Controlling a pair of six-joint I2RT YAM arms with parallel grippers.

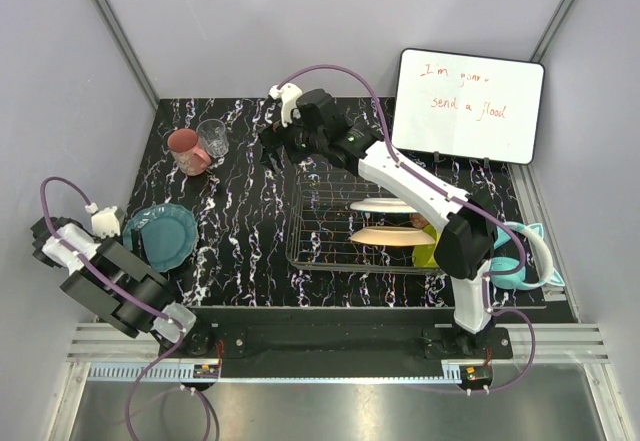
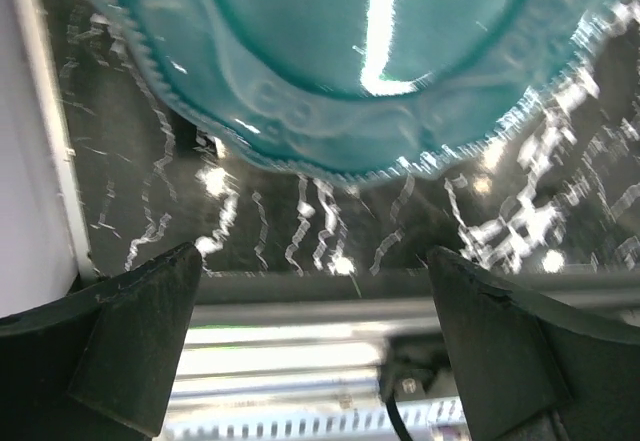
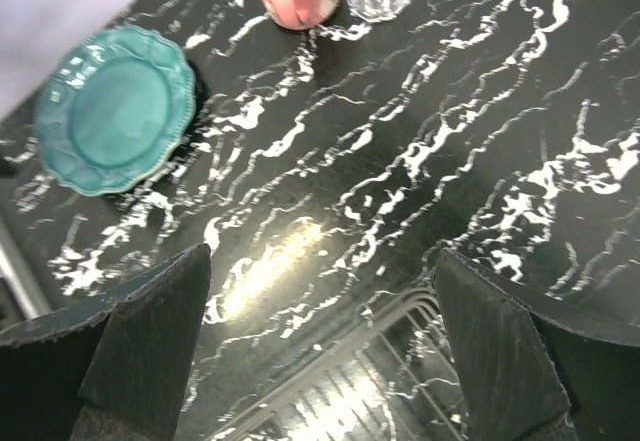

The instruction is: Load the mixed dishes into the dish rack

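Gaping wide with nothing between its jaws, the left gripper point(image 2: 312, 261) hangs low at the left edge of the worktop point(image 1: 250, 251), close to the near edge. The teal plate point(image 2: 330, 61) lies straight ahead of it, on the side toward the middle of the worktop. The plate's beaded rim is just beyond the fingertips and centred on the gap, not yet inside it. The plate seems to lie flat, with a dark shadow under the rim that faces the claw. Being round, it offers no long axis, so the nearest stretch of rim looks like the place to pinch. The left arm is plainly the nearer one to it. The right gripper point(image 3: 322, 261) is spread wide and empty too, reaching over the far middle of the worktop, past the far left corner of the dish rack point(image 1: 300, 231). From it the pink mug point(image 1: 187, 151) and the clear glass point(image 1: 212, 136) stand side by side toward the far left corner, well ahead of its jaws. The rack sits right of centre about midway between the near and far edges and holds a white plate point(image 1: 385, 204), a peach plate point(image 1: 385, 235) and a lime-green bowl point(image 1: 425, 253). The teal plate, mug and glass are not yet loaded.
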